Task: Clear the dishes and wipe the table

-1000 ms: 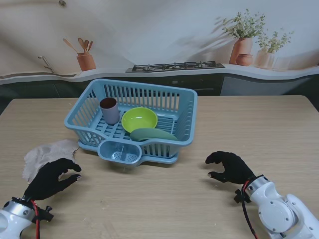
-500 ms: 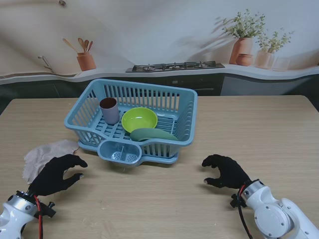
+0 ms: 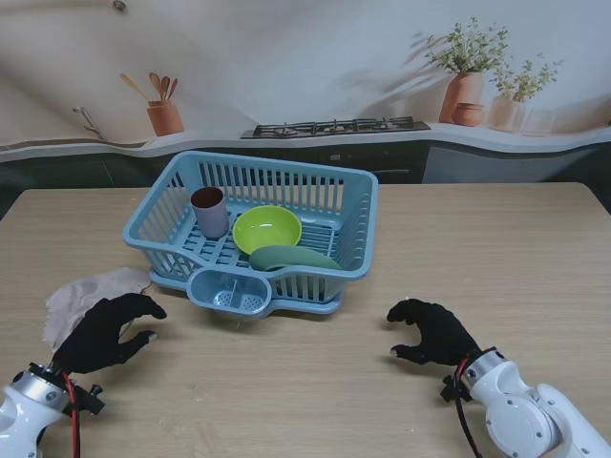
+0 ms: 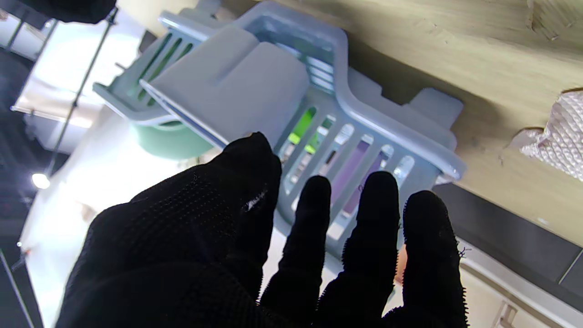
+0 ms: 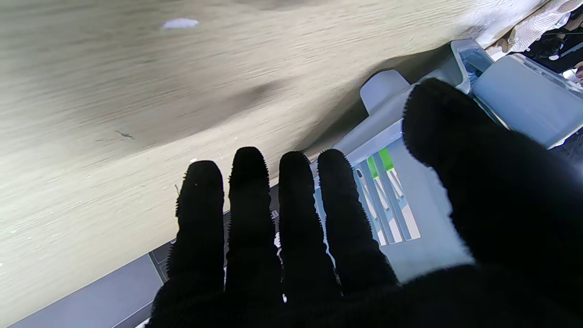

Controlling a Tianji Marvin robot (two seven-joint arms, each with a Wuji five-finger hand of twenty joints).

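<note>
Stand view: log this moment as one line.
dishes in rack | cloth on table | left hand open beside cloth | right hand open

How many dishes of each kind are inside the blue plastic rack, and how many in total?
Mauve cup with a brown inside: 1
Lime-green bowl: 1
Dull green dish lying tilted against the near wall of the rack: 1
Total: 3, all inside the blue plastic rack.

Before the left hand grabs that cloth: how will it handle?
Likely floppy: the cloth lies crumpled in soft folds on the table. Probably light, so it may bunch and slide rather than resist a push. Its woven texture should give the left hand decent grip.
</note>
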